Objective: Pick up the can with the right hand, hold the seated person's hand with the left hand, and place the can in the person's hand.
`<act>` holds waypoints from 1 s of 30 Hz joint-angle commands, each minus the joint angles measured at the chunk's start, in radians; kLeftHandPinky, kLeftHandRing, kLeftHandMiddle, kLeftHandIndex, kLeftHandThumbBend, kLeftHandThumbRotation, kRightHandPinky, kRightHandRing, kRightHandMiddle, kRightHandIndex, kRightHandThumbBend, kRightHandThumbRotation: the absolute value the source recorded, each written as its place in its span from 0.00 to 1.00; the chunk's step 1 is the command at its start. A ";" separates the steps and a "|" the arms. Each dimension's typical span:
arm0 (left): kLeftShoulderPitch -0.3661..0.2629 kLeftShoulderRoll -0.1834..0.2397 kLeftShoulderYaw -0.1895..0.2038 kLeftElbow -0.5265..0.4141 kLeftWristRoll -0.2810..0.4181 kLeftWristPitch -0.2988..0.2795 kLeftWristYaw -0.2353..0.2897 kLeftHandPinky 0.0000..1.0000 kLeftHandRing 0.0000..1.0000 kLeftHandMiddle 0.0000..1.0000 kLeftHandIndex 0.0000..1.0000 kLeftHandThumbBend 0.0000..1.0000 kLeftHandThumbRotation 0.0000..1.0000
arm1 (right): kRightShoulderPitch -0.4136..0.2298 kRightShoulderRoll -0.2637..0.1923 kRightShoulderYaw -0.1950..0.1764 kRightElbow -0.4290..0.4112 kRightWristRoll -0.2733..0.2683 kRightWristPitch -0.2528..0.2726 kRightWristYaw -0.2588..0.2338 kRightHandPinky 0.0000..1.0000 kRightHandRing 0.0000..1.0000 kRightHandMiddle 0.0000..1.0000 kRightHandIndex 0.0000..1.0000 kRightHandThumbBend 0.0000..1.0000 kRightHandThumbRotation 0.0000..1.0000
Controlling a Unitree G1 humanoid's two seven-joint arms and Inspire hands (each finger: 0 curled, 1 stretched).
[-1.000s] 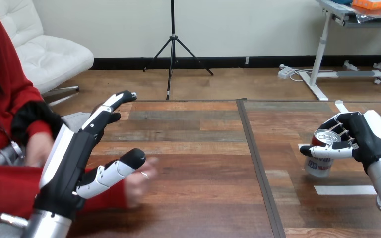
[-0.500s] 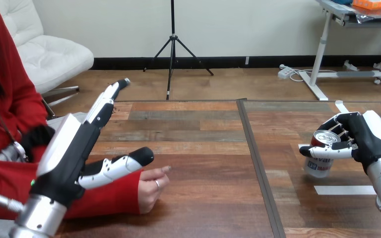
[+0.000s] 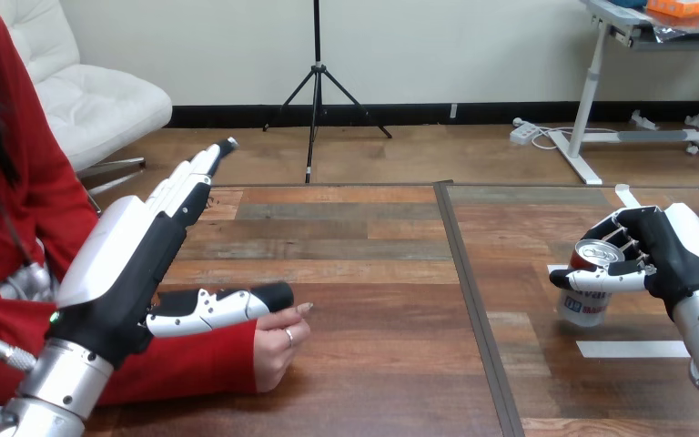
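**Operator:** Where is the can?

**Spotter:** Your can [image 3: 587,293] stands upright on the table [image 3: 373,273], far over on the right side and towards the near edge. A strip of white tape [image 3: 633,349] lies on the wood just near of it.

**Operator:** And my right hand?

**Spotter:** Your right hand [image 3: 666,253] is clamped on the can. Its fingers curl round the far side just under the rim, and the thumb crosses the front of the can. The base looks to be on the wood, though you cannot tell that for certain from here.

**Operator:** What about the left side?

**Spotter:** Your left hand [image 3: 132,273] is well apart from the can, at the table's left. Its fingers are straight and close together, pointing away towards the far edge, and they close on nothing. The thumb sticks out to the right, level above the table.

**Operator:** And the person?

**Spotter:** The person's hand [image 3: 278,344] lies on the table at the near left, fingers loosely curled, directly under your thumb. You cannot tell whether the thumb touches it.
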 commanded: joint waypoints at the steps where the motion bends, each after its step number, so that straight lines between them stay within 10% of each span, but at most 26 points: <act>1: -0.062 0.044 -0.008 -0.059 0.028 0.006 0.009 0.81 0.90 0.88 0.83 1.00 0.61 | -0.066 -0.009 -0.005 -0.044 0.005 -0.012 -0.016 0.37 0.41 0.44 0.46 0.80 0.00; 30: -0.108 0.161 -0.117 -0.135 0.117 0.212 -0.231 0.65 0.76 0.79 0.73 1.00 0.29 | -0.074 -0.011 -0.003 -0.047 0.005 0.006 -0.003 0.36 0.41 0.45 0.46 0.81 0.00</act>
